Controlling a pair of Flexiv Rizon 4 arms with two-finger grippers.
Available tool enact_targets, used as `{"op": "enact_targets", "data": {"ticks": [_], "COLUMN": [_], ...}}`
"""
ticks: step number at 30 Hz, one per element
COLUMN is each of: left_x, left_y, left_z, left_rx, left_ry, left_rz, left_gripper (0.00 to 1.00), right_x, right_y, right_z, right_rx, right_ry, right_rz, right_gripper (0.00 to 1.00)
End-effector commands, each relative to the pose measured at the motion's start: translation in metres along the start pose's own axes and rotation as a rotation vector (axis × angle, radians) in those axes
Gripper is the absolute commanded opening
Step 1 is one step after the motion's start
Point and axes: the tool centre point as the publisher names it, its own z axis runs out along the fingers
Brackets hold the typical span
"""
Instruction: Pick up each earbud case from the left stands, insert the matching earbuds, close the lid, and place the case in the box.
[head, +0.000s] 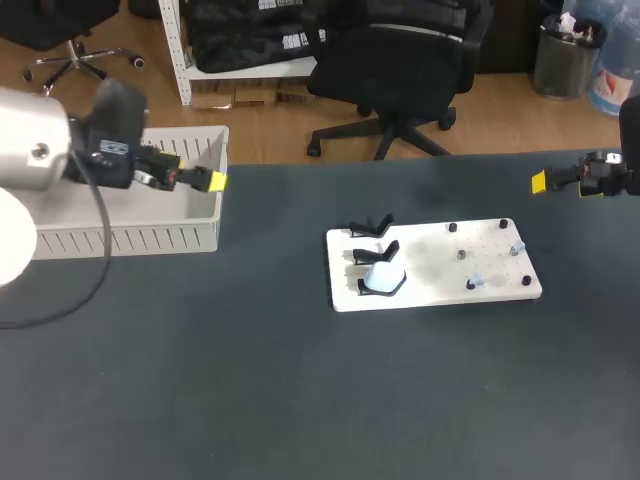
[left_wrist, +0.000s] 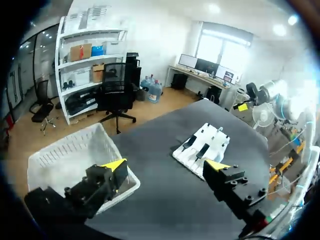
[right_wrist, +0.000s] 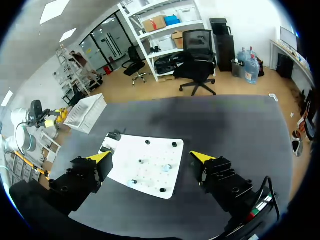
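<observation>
Open table (head: 200, 380) runs wide between the box (head: 130, 238) and the white board (head: 440, 290); on the board, black stands (head: 372, 228), a white case (head: 381, 277) and seemingly low pegs (head: 460, 254) hinder passage there.

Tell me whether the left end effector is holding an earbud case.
No, the left end effector stands open and empty at the white box, with nothing between its two sides.

1. Cut off at the side edge: big silver left arm (head: 30, 150), mostly out of view.
2. Hidden behind that arm: left end of the long white slotted plastic box (head: 130, 238).
3. Too small to tell: tiny pale bits (head: 476, 281) on the flat white board (head: 430, 292), earbuds or not.
4. Can't tell: small white round case (head: 381, 276), lid up or down.
</observation>
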Motion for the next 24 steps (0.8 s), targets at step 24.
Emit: {"op": "enact_targets", "data": {"ticks": [24], "left_x": [0.04], "left_y": [-0.102], "left_z": [0.077], "left_rx": [0.528], "left_ry": [-0.173], "left_rz": [0.614], "left_gripper": [1.0], "right_x": [0.0], "right_y": [-0.001], "right_z": [0.0], "right_rx": [-0.002], "right_ry": [0.001], "right_rz": [-0.001], "right_gripper": [1.0]}}
